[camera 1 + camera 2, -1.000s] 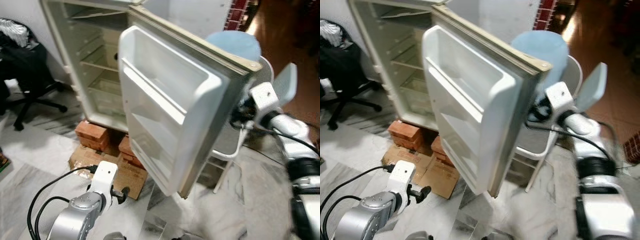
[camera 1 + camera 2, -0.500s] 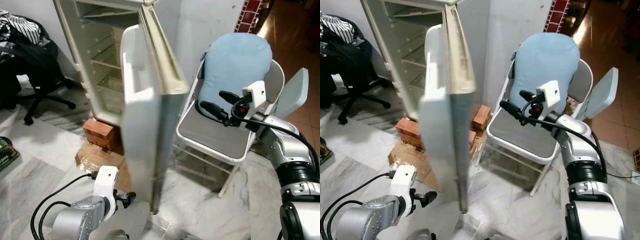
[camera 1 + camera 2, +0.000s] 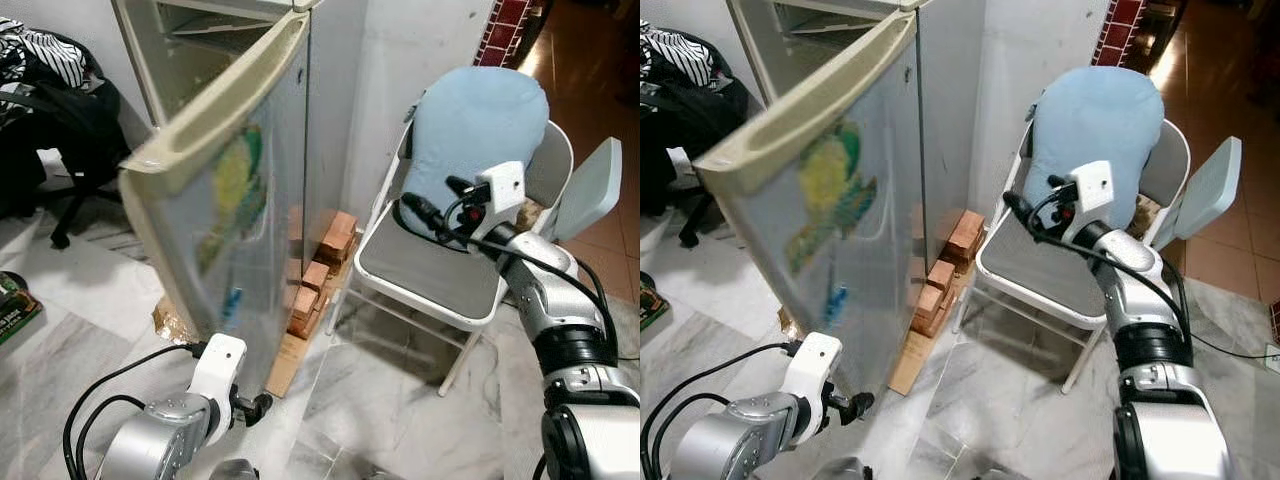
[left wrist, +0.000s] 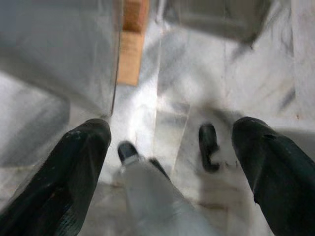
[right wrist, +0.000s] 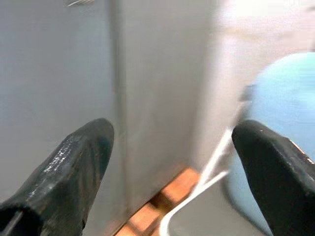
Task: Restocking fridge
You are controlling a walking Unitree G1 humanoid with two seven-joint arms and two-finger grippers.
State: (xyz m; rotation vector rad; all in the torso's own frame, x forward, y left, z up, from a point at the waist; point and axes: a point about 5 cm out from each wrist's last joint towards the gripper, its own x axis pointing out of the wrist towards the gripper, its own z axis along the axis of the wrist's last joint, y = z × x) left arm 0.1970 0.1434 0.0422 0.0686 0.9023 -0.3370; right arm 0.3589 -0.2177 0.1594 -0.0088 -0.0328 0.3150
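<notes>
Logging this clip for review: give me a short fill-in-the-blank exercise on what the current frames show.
1. The fridge door stands partly ____.
2. The fridge rests on stacked ____.
3. A light blue cushion leans on the back of a white ____.
4. The right gripper hangs over the seat with its fingers ____.

Missing words: open; bricks; chair; open

floor (image 3: 400,390): grey-veined marble | bricks (image 3: 318,262): stacked under the fridge (image 3: 940,90), on flattened cardboard (image 3: 905,360) | folding chair (image 3: 430,280): beside fridge, legs on floor | office chair (image 3: 60,190): far left | green box (image 3: 12,310): left edge
</notes>
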